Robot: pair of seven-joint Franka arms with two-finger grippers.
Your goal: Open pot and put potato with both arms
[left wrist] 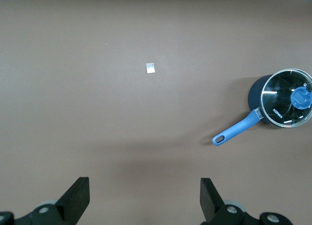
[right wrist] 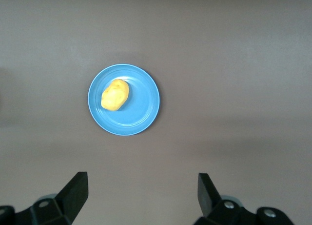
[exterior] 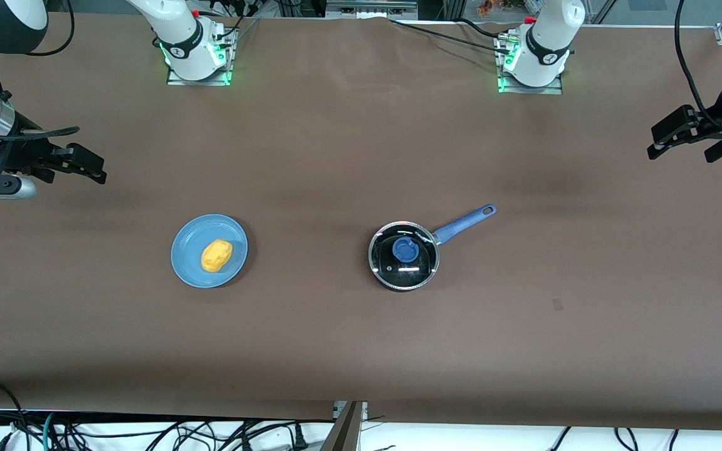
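The black pot stands mid-table with its glass lid on, blue knob up, and its blue handle pointing toward the left arm's end. It also shows in the left wrist view. The yellow potato lies on a blue plate toward the right arm's end; the right wrist view shows the potato too. My left gripper is open and empty, up over the table at the left arm's end. My right gripper is open and empty, over the right arm's end.
The brown table has its front edge near the front camera, with cables below it. A small white tag lies on the table away from the pot. Both arm bases stand along the table's back edge.
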